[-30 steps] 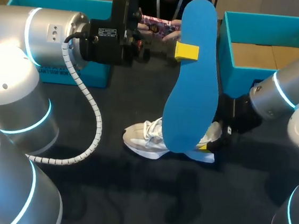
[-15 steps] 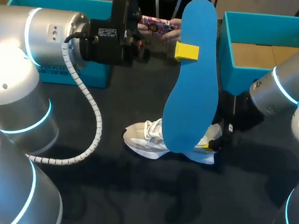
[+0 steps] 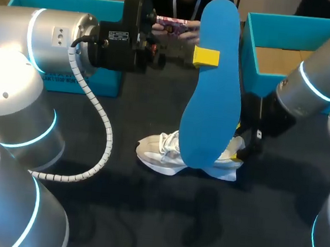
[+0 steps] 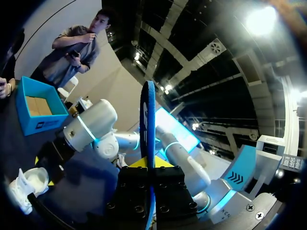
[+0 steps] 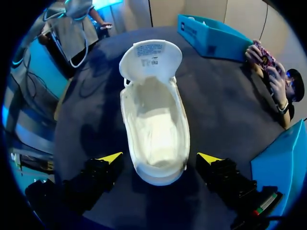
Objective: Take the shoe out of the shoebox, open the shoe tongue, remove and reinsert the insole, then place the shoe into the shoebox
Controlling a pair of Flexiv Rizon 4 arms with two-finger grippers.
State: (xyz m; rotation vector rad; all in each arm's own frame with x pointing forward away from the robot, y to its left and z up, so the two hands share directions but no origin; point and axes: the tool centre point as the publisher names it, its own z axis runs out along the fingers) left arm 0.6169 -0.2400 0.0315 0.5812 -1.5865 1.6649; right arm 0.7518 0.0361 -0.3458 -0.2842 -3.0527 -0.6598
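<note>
One smooth flat blue foam insole point(image 3: 214, 105) pinched upright in left end effector point(image 3: 206, 57); one white mesh sneaker point(image 5: 153, 129), tongue flipped back, lying on dark table point(image 5: 216, 96) between spread-open right end effector point(image 5: 158, 158) tips; two teal cardboard shoeboxes point(image 3: 250, 67) point(image 3: 104, 83) behind.

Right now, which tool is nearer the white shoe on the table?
Right. The right tool is open around the shoe at its heel, fingers either side. The left tool is high above it, shut on the upright blue insole.

Dark bench point(image 3: 143, 215), teal box point(image 3: 104, 84) at its far left, brown cardboard point(image 3: 295, 62) lining the open shoebox point(image 3: 255, 83) at far right
</note>
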